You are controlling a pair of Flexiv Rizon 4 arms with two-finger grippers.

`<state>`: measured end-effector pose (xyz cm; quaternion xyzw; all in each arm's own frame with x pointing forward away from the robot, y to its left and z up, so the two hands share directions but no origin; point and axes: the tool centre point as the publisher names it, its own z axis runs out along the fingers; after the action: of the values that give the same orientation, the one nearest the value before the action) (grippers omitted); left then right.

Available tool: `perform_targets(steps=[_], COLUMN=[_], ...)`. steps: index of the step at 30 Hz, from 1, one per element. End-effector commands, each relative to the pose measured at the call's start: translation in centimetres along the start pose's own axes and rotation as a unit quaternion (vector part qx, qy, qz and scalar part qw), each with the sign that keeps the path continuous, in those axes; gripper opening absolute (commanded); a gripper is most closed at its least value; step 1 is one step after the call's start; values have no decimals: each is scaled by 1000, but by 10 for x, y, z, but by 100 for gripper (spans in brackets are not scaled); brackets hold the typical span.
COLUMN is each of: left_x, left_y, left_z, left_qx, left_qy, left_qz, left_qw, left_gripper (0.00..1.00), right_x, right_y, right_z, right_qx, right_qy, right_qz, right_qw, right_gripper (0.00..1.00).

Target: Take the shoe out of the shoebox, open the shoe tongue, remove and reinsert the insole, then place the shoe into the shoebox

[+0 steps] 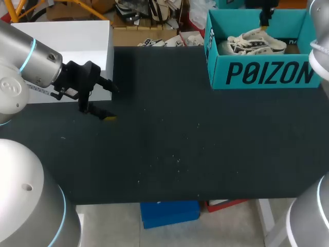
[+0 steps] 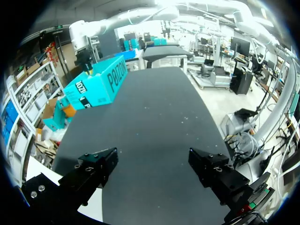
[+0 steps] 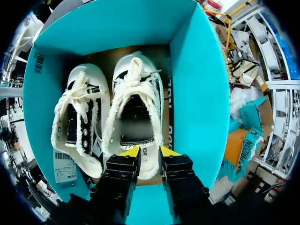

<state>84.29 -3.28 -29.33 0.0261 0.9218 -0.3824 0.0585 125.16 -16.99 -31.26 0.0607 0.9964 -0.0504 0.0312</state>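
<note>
The teal shoebox (image 1: 267,74) stands open at the table's back right, with a pair of white-and-black canvas shoes (image 1: 257,43) inside. My right gripper (image 1: 264,21) hangs over the box. In the right wrist view its yellow tips (image 3: 149,151) stand narrowly apart at the heel of one shoe (image 3: 133,108). The other shoe (image 3: 77,117) lies beside it. My left gripper (image 1: 109,103) hovers open and empty over the table's left side. It also shows in its own view (image 2: 154,161), where the shoebox (image 2: 101,84) stands far ahead of it.
A white box (image 1: 77,46) stands at the back left, just behind my left gripper. The black tabletop (image 1: 180,144) stretches between the two arms. The teal walls (image 3: 192,93) close in around the shoes on all sides.
</note>
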Motion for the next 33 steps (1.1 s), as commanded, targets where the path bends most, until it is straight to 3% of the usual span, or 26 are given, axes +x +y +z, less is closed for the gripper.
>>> perform_targets(steps=[1,7,8,16,25,29,33], left_x=[1,1,1,1,1,1,1], left_y=[0,0,0,0,0,0,0], left_z=[1,1,1,1,1,1,1], left_qx=[-1,-1,-1,-1,-1,-1,-1], left_qy=[-2,-2,-2,-2,-2,-2,-2], left_qz=[1,1,1,1,1,1,1], left_qw=[1000,1000,1000,1000,1000,1000,1000], left_gripper=[100,100,100,100,100,100,100], right_x=[15,50,56,122,205,231,256], right_y=[-2,1,3,21,45,60,84], right_z=[-62,-105,-110,-139,-143,-143,-142], right_qx=[23,48,53,61,61,65,73], right_qy=[76,28,19,-43,-87,-114,-147], right_qz=[10,29,31,31,65,102,138], right_qw=[997,998,998,997,992,986,977], right_gripper=[20,24,29,34,36,36,43])
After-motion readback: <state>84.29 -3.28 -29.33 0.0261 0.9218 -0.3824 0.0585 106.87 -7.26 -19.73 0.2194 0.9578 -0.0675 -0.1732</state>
